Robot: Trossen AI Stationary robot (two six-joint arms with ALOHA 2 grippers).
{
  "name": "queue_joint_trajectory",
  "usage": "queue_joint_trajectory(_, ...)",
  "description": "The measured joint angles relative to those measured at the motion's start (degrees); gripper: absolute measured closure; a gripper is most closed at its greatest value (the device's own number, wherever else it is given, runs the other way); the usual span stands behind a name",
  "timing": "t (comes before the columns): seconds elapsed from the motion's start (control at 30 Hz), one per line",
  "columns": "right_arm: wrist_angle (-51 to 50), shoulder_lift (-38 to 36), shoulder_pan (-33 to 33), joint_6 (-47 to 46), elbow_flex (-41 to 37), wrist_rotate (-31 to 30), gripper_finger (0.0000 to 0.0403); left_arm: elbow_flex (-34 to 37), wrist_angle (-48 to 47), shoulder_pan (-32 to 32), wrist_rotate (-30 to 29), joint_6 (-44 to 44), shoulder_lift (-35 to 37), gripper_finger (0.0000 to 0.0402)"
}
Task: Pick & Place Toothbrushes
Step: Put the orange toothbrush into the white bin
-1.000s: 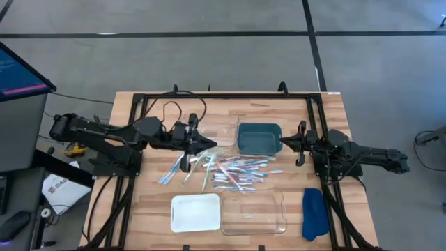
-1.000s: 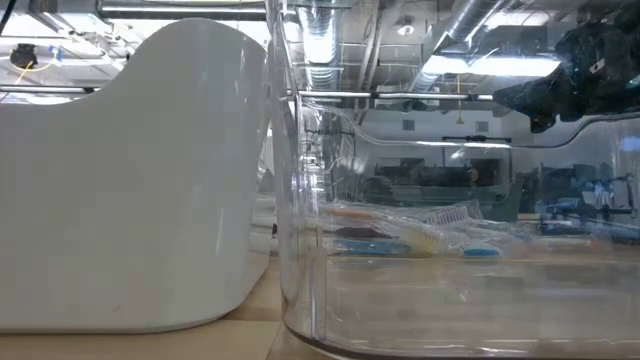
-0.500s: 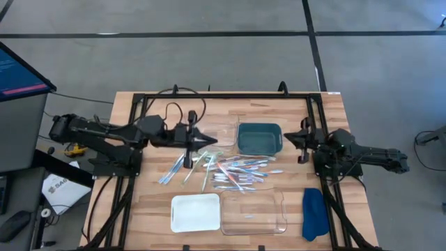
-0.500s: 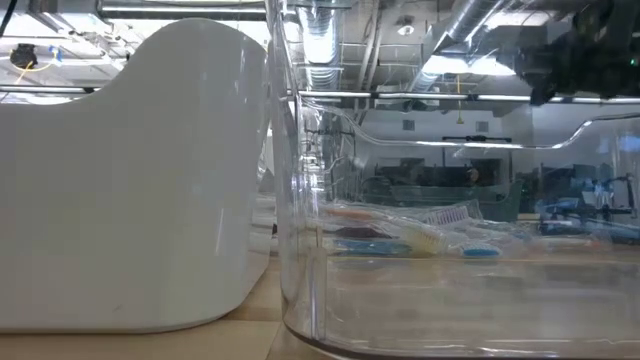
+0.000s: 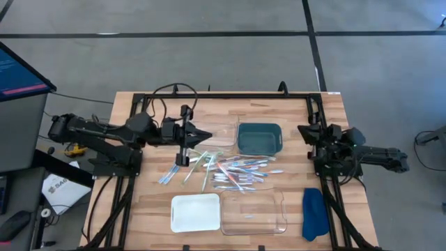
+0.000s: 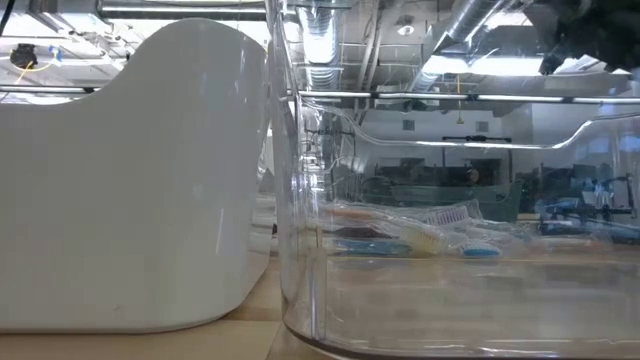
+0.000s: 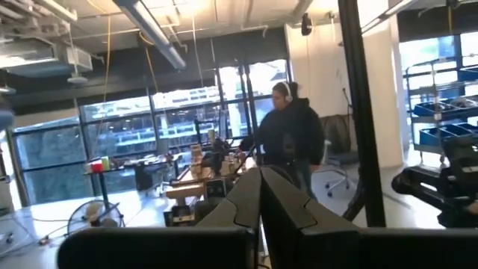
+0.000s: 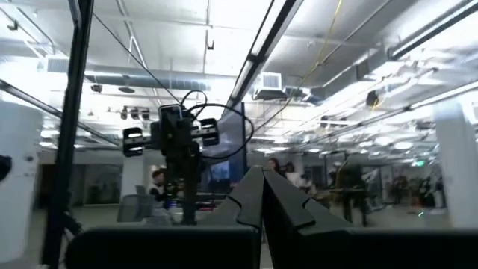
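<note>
Several toothbrushes (image 5: pixel 226 171) in light blue, white, pink and green lie scattered flat on the wooden table's middle; the low view shows them (image 6: pixel 420 235) through a clear tray's wall. My left gripper (image 5: pixel 208 136) hangs shut and empty above the pile's far left end, tipped upward; its fingertips (image 7: pixel 260 196) meet. My right gripper (image 5: pixel 302 130) is drawn back at the table's right side, shut and empty, also pointing upward (image 8: pixel 261 193).
A teal tray (image 5: pixel 259 137) stands behind the pile, with a clear tray (image 5: pixel 224 132) to its left. A white tray (image 5: pixel 196 212) and another clear tray (image 5: pixel 254 213) sit at the near edge, a blue cloth (image 5: pixel 314 213) near right. A person (image 7: pixel 287 134) stands in the room beyond.
My left gripper has risen a little, drawn back toward the table's left edge and tipped upward. My right gripper has pulled back toward the right edge, risen and tipped strongly upward. Both have stayed shut. The toothbrushes have not moved.
</note>
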State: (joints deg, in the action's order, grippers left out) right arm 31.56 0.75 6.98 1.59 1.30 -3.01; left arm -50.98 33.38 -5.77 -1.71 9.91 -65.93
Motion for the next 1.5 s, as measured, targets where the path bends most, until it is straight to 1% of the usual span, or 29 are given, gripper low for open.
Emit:
queue_joint_trajectory(0.1, 0.68, -0.02, 0.62, 0.35, 0.04, 0.00, 0.0403, 0.00, -0.22, -0.36, -0.01, -2.50, 0.11, 0.0399)
queue_joint_trajectory(0.27, 0.36, -0.02, 1.10, 0.35, 0.15, 0.00, 0.0403, 0.00, -0.67, -0.16, -0.03, -1.91, 0.10, 0.0399)
queue_joint_trajectory(0.87, -8.89, -0.02, 0.55, -1.84, 0.26, 0.00, 0.0403, 0.00, -2.14, -0.14, -0.29, -1.23, 0.10, 0.0399)
queue_joint_trajectory(1.07, -11.57, -0.02, 0.53, -4.33, 0.26, 0.00, 0.0403, 0.00, -2.98, -0.14, -0.25, -2.63, 0.10, 0.0399)
queue_joint_trajectory(1.2, -11.89, -0.02, 0.53, -6.96, 0.26, 0.00, 0.0403, 0.00, -2.98, -0.16, -0.24, -3.22, 0.10, 0.0399)
queue_joint_trajectory(1.37, -12.93, -0.02, 0.53, -11.83, 0.28, 0.00, 0.0403, 0.00, -3.37, -0.16, -0.20, -6.00, 0.10, 0.0399)
queue_joint_trajectory(1.5, -13.59, -0.02, 0.49, -13.70, 0.28, 0.09, 0.0403, 0.00, -3.75, -0.38, -0.16, -6.31, 0.10, 0.0399)
